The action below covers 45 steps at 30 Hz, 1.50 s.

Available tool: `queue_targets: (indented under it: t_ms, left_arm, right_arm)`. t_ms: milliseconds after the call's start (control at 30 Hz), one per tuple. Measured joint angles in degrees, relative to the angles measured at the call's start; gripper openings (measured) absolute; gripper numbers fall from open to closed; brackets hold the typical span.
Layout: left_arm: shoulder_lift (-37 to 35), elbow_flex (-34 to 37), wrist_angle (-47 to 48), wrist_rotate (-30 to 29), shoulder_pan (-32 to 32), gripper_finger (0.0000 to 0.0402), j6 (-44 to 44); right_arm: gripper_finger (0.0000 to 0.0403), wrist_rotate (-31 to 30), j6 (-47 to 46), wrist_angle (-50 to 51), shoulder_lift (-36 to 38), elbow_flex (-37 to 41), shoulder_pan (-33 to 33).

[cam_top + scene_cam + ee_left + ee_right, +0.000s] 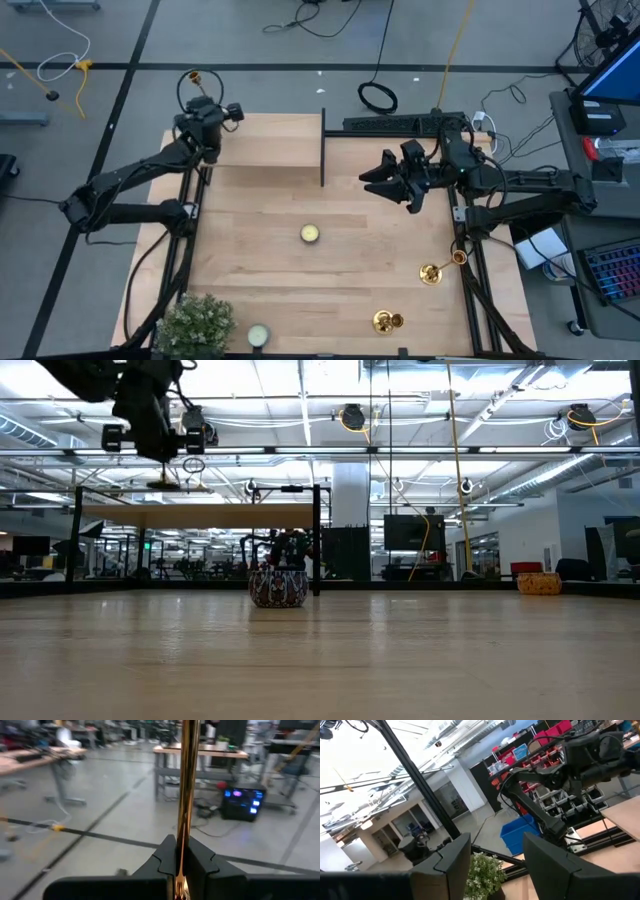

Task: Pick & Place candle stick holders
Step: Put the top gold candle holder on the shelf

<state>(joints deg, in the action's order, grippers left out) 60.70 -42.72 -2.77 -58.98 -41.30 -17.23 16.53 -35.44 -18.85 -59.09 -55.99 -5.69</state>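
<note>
**Left gripper holds one candlestick up at the far left corner**

Your left gripper is clamped tight on the thin stem of a gold candlestick, which runs straight out from between the fingers. From above, that candlestick's far end pokes out just beyond the gripper, past the table's far left edge and over the floor. In the low view the gripper hangs high above the tabletop.

Your right gripper hovers over the far right part of the table, its fingers standing apart with nothing between them.

Two more candlesticks sit well away from the left gripper, on the near right side: one stands upright by the right edge, close below the right arm, and the other rests nearer the front edge.

A tealight sits mid-table, another tealight near the front edge beside a small plant.
</note>
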Motion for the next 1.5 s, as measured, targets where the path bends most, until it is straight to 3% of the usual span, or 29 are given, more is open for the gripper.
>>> queue_targets:
  t_ms: [167,400,567,933,1333,1500]
  left_arm:
    - [4.0,-5.3,9.0,-10.8,5.0,0.0016,-7.4]
    - [14.4,-13.1,9.7,-13.8,6.6,0.0016,-7.1]
    - [19.2,-17.2,15.9,-15.4,6.2,0.0016,-18.0]
    - [20.8,-17.5,43.6,-14.0,3.5,0.0016,-50.2]
    - [20.8,-17.5,34.2,-18.6,3.3,0.0016,-40.9]
    - [21.0,-17.5,32.6,-17.3,1.1,0.0016,-38.1]
  right_arm:
    - [0.0178,0.1,0.0,0.5,0.0,0.0,0.0]
    - [0.0178,3.4,-1.9,1.7,0.0,0.0,-0.8]
    - [0.0178,6.7,-5.2,2.1,0.1,0.0,-2.4]
    - [0.0178,10.8,-5.7,2.1,0.6,0.0,-3.5]
    - [0.0178,10.7,-5.4,2.0,0.6,0.0,-3.5]
    - [0.0178,10.8,-5.9,2.1,0.6,0.0,-3.5]
